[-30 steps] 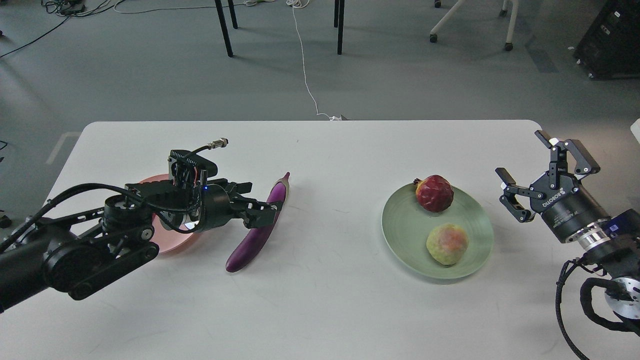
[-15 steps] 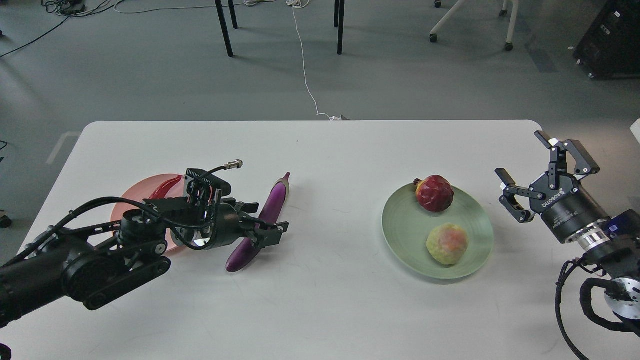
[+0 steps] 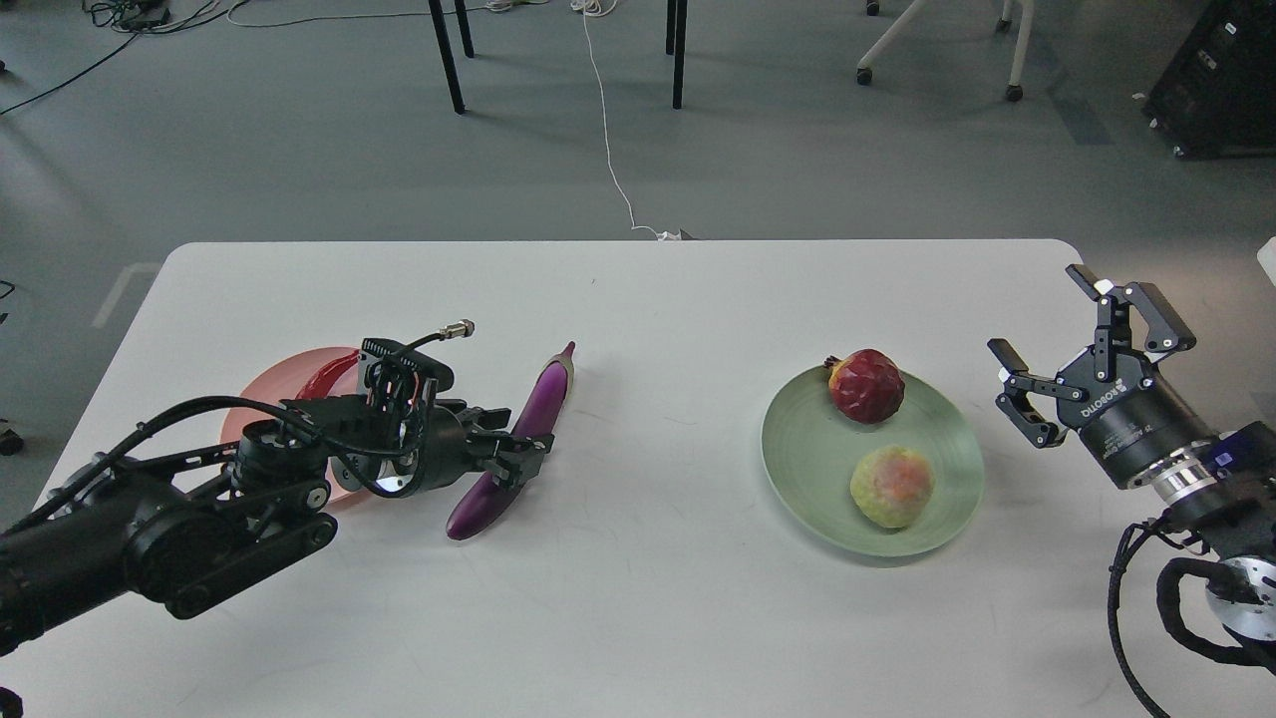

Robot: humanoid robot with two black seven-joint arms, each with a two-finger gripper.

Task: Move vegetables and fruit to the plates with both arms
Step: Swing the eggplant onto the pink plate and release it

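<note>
Counts: 2 plates, 2 veg, 2 fruit, 2 arms, all on white worktop (image 3: 648,598). Pink plate (image 3: 249,409) w/ red chili pepper (image 3: 324,377) sits behind left gripper (image 3: 518,454). Left fingers (image 3: 528,447) narrowed around middle of purple eggplant (image 3: 513,449); firm grip can't be told. Vs 0.5 s ago: fingers closer together, eggplant's near end nudged slightly left. Green plate (image 3: 797,449) w/ pomegranate (image 3: 867,385) + yellow-green fruit (image 3: 891,486) lies just left of right gripper (image 3: 1082,334); right fingers (image 3: 1022,384) spread wide, empty, unmoved.
</note>
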